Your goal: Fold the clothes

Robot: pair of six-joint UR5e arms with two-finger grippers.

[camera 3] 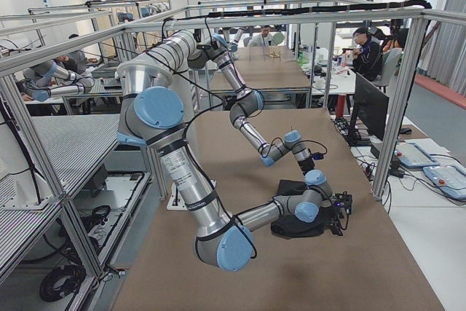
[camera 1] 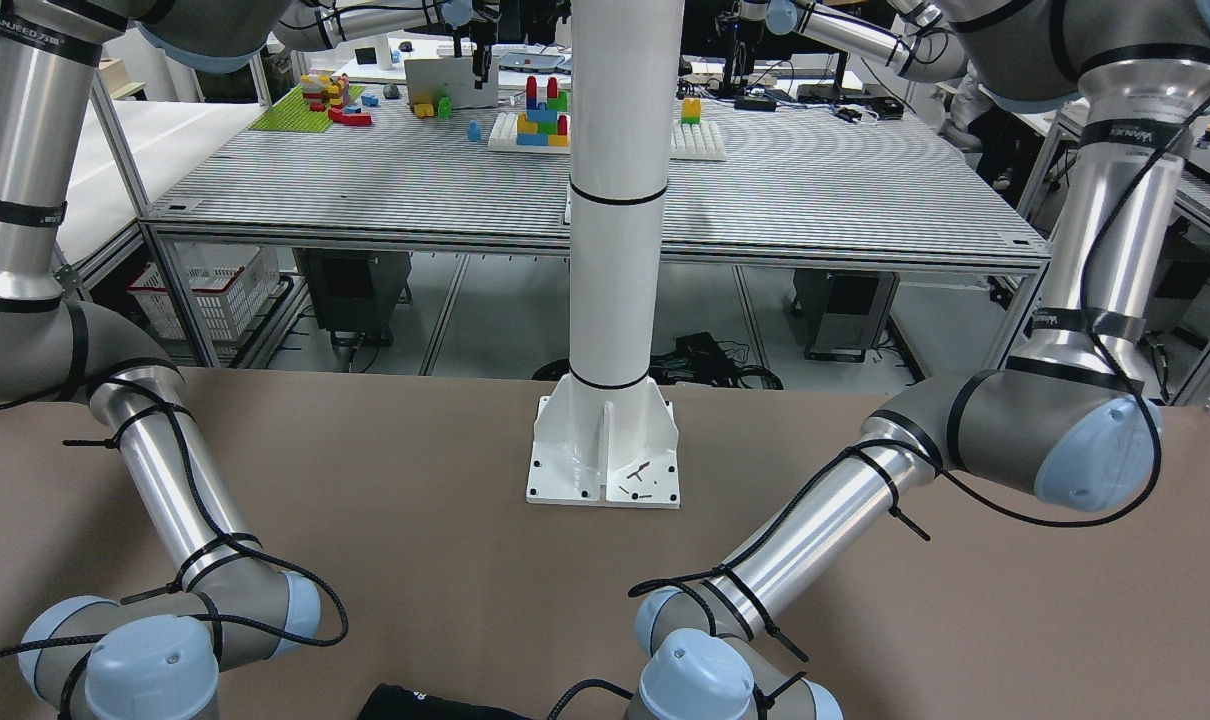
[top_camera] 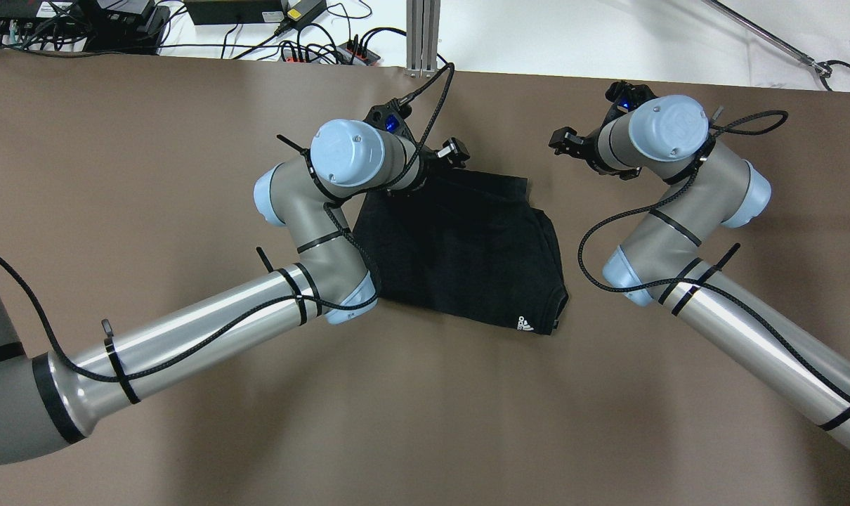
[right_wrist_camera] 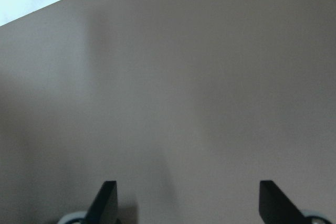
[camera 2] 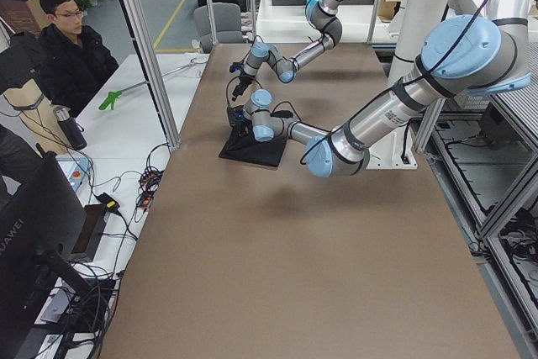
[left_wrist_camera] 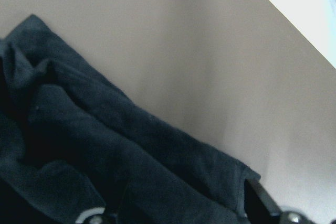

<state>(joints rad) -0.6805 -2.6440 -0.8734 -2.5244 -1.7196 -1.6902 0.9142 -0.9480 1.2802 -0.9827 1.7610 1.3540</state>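
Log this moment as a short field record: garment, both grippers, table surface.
garment: black soft fabric garment, folded roughly rectangular, lying flat; small white logo at its near-right corner
left gripper: open, at the garment's far edge
right gripper: open, over bare table, clear of the garment
surface: brown matte table

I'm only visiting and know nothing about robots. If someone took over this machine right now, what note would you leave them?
Left claw: open, over the far edge of the black garment; cloth shows between its fingers, not pinched.
Right claw: open, over bare table, apart from the garment.
Garment: mid-table, lying in layers, white logo at its near right corner.
Done: seemingly a first fold.
Left: probably further folds; the edges look uneven.
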